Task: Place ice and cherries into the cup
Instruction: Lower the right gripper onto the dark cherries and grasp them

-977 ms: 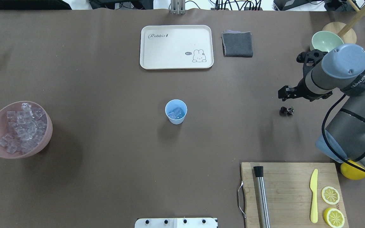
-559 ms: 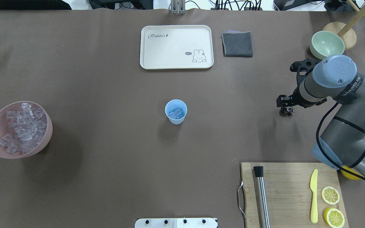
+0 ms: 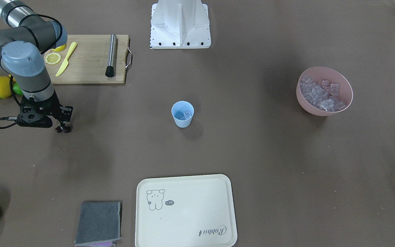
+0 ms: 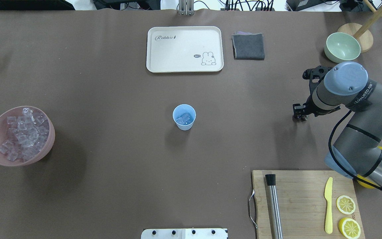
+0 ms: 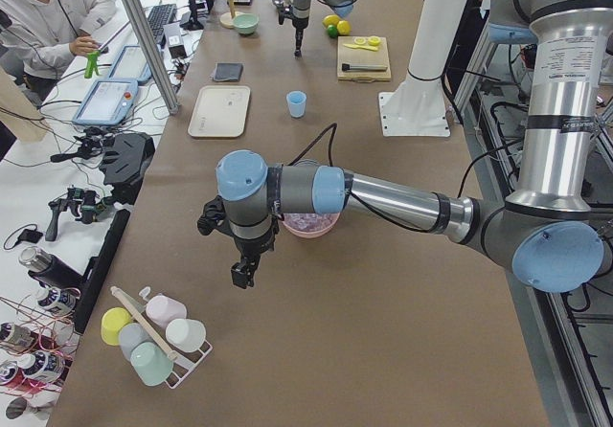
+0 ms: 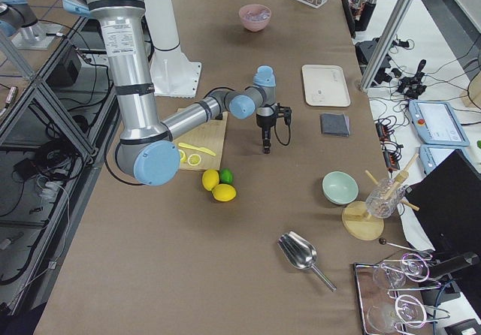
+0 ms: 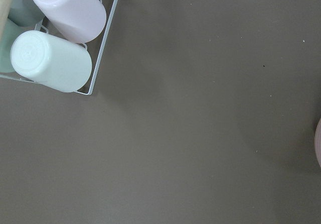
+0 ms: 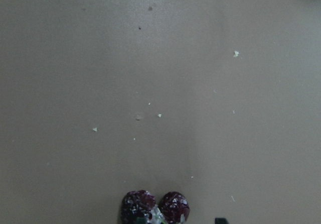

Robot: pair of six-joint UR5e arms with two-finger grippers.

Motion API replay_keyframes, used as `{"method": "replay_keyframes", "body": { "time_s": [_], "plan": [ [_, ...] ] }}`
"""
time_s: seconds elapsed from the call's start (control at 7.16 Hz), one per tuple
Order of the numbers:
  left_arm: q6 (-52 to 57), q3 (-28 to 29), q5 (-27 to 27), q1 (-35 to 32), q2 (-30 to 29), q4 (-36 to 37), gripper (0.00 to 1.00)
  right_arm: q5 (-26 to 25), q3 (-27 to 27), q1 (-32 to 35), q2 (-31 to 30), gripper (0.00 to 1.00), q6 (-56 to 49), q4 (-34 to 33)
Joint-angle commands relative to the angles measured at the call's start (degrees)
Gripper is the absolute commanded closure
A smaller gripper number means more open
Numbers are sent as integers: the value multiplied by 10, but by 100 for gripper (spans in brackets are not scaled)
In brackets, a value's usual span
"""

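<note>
The light blue cup [image 4: 184, 117] stands mid-table with a few cubes of ice [image 4: 185, 118] inside; it also shows in the front view, cup [image 3: 182, 114]. More ice [image 4: 23, 132] fills a pink bowl [image 4: 50, 142] at the left. The dark red cherries [image 3: 62, 129] lie on the table at the right, and sit at the bottom edge of the right wrist view, cherries [image 8: 155, 207]. My right gripper [image 4: 299, 115] is low over them, closing, fingers either side. My left gripper [image 5: 244, 272] hangs near the pink bowl; I cannot tell its state.
A cutting board [image 4: 303, 199] at the near right carries a metal muddler [image 4: 274, 205], a yellow knife [image 4: 328, 205] and lemon halves [image 4: 346, 204]. A cream tray [image 4: 184, 49], grey cloth [image 4: 248, 46] and green bowl [image 4: 342, 46] lie at the far side. A rack of cups [image 7: 60, 58] is under the left wrist.
My right gripper has come down and toward the robot onto the cherries, which have stayed put. The cup and bowl have not moved.
</note>
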Motion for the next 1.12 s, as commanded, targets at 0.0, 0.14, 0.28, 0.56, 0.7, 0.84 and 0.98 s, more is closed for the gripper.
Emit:
{"method": "replay_keyframes", "body": {
  "time_s": [0.0,0.14,0.28,0.56,0.7,0.84,0.98],
  "plan": [
    [-1,-1,0,0,0,-1,1,1,-1,0,0,65,0,0],
    [-1,-1,0,0,-1,-2,1,3,1,0,0,76,2,0],
    [-2,0,0,0,0,-11,1,6,6,1,-1,100,2,0],
    [-2,-1,0,0,0,-12,1,8,16,1,2,100,2,-3],
    [-2,0,0,0,0,-12,1,10,24,0,9,100,6,-8],
    [-2,0,0,1,0,-12,1,12,26,2,28,100,17,-9],
    [-2,-1,0,1,0,-12,1,12,23,0,71,100,97,-31]
  ]
}}
